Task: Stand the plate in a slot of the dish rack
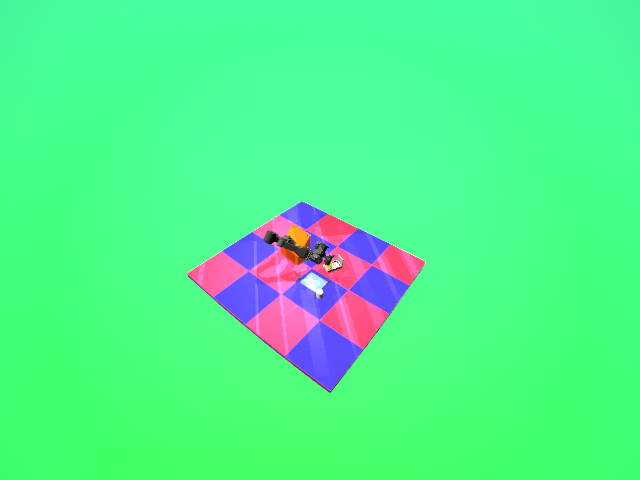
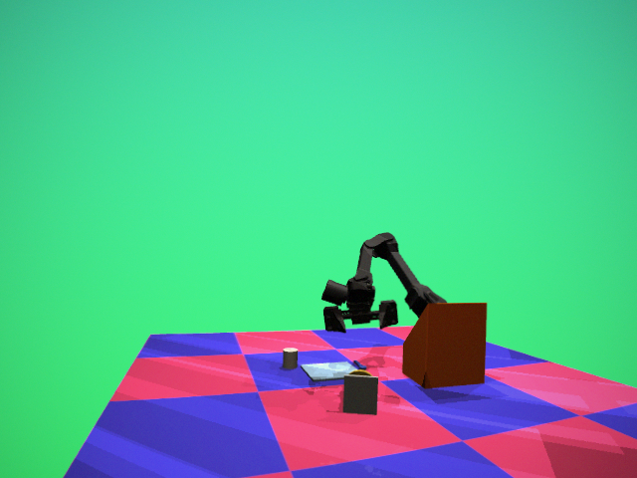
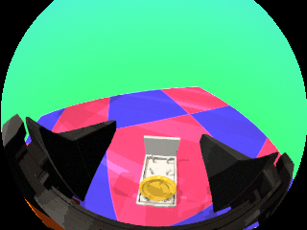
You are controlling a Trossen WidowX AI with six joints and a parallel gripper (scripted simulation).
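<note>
The yellow plate [image 3: 157, 187] [image 2: 361, 371] [image 1: 329, 267] sits in the small white dish rack [image 3: 160, 165] [image 2: 359, 393] [image 1: 336, 264], between its rails, with its face turned toward the wrist camera. In the exterior view only its top edge shows above the rack's grey end panel. My gripper [image 3: 160, 132] [image 2: 360, 320] [image 1: 324, 251] is open and empty. It hangs above the floor, behind and clear of the rack, and touches neither rack nor plate.
An orange-brown box [image 1: 298, 238] [image 2: 447, 345] stands beside the arm's base. A light blue flat mat [image 1: 313, 282] [image 2: 328, 368] lies near the rack. A small pale cylinder [image 1: 320, 292] [image 2: 290, 358] stands at its corner. The floor is a red and blue checkerboard.
</note>
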